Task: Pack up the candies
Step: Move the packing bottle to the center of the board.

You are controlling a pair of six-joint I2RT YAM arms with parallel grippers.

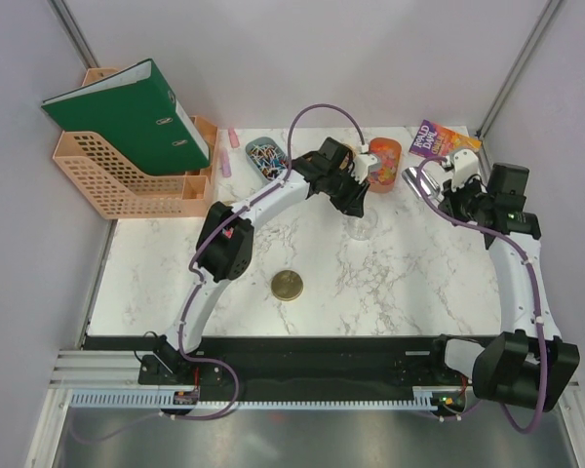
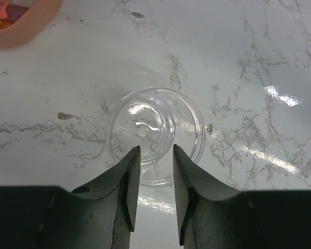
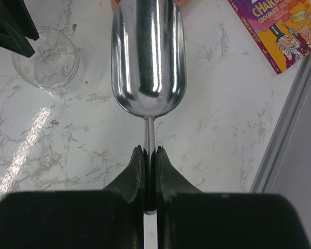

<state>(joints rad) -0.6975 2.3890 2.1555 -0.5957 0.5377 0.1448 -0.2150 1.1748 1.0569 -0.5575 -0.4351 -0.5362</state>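
The candies (image 1: 266,159), small and mixed in colour, lie in an orange cup at the back of the table. My left gripper (image 1: 356,207) (image 2: 155,149) hangs open over the near rim of an empty clear glass jar (image 2: 155,136) (image 1: 361,230), with nothing between its fingers. My right gripper (image 3: 149,150) (image 1: 447,185) is shut on the thin handle of a silver metal scoop (image 3: 149,57) (image 1: 419,178). The scoop's bowl is empty and points toward the orange cup (image 1: 382,164). That jar (image 3: 45,57) also shows left of the scoop.
A round gold lid (image 1: 287,286) lies on the marble table (image 1: 409,283) nearer the front. A green binder (image 1: 127,112) rests on a peach file tray (image 1: 107,185) at the back left. A purple book (image 1: 439,141) (image 3: 285,26) lies at the back right.
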